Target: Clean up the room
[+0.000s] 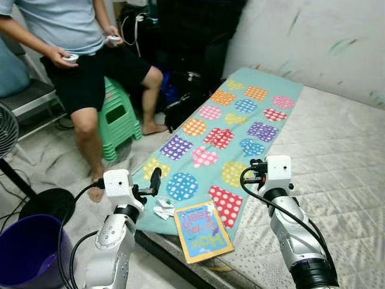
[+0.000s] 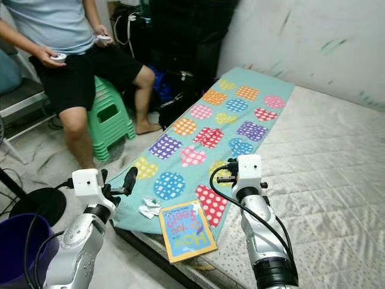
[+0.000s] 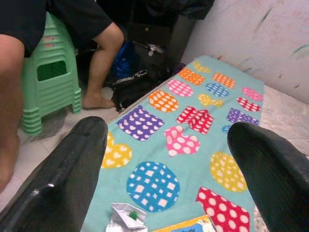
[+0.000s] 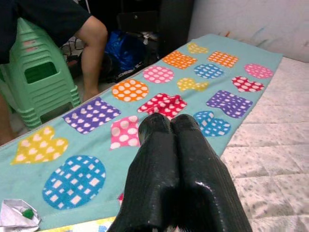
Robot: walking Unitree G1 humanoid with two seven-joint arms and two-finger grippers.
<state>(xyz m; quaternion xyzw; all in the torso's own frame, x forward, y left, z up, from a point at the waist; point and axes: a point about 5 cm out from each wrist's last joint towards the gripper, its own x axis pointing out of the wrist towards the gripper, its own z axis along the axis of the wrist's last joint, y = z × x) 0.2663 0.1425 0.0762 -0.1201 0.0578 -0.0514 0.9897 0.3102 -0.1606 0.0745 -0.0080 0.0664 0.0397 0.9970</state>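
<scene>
While one person (image 1: 72,54) sits, one book (image 1: 203,231), one crumpled wrapper (image 1: 162,210)

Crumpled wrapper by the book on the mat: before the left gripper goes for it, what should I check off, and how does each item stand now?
1. Left gripper open: ok, fingers spread wide in the left wrist view.
2. Crumpled wrapper unobstructed: ok, it lies on the patterned mat beside the book.
3. Left gripper lined up over the wrapper: not ok, it sits short of it.
4. Right gripper out of the way: ok, shut, off to the right.
5. Purple bin within reach: cannot tell.
6. Person clear of the path: ok, seated left of the mat.
</scene>
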